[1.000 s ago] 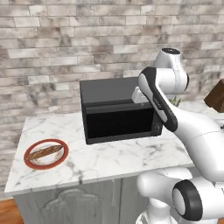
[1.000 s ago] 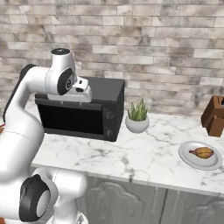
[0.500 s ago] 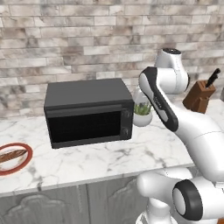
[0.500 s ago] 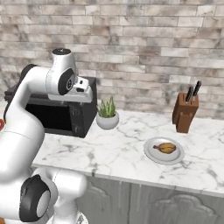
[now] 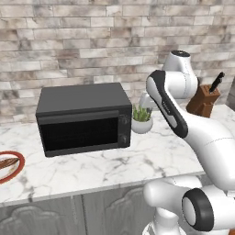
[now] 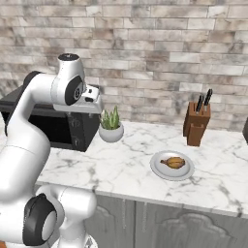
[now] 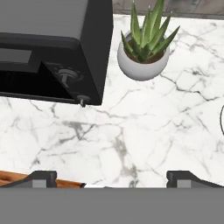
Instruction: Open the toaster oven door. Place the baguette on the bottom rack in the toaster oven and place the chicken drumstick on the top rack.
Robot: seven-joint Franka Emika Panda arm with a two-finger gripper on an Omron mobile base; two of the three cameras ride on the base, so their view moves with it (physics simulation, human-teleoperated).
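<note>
**Base has rolled right; oven door not yet opened**

The whole picture has slid since a second ago, which means the base has driven, not that anything on the counter moved. In the left base view the toaster oven [image 5: 82, 118] has gone from the middle of the frame to about 9 o'clock, and a potted plant [image 5: 142, 120] and a knife block [image 5: 204, 98] have come into sight at 3 o'clock of it. The baguette [image 5: 6, 164] lies on a red-rimmed plate [image 5: 14, 170], now at the frame's far left edge. In the right base view the chicken drumstick [image 6: 173, 162] sits on a white plate [image 6: 171, 166], now near the centre, at 4 o'clock of the plant.

The toaster oven door [image 5: 79, 132] stands shut, so no rack can be seen. In the hand view the gripper [image 7: 112, 177] looks down on bare marble counter [image 7: 131, 135], its two tips spread wide with nothing between them; the oven's knobs lie at 10 o'clock.

Judging by this, the first step is still undone, and the drive has carried the arm off the door's front toward the drumstick side.
</note>
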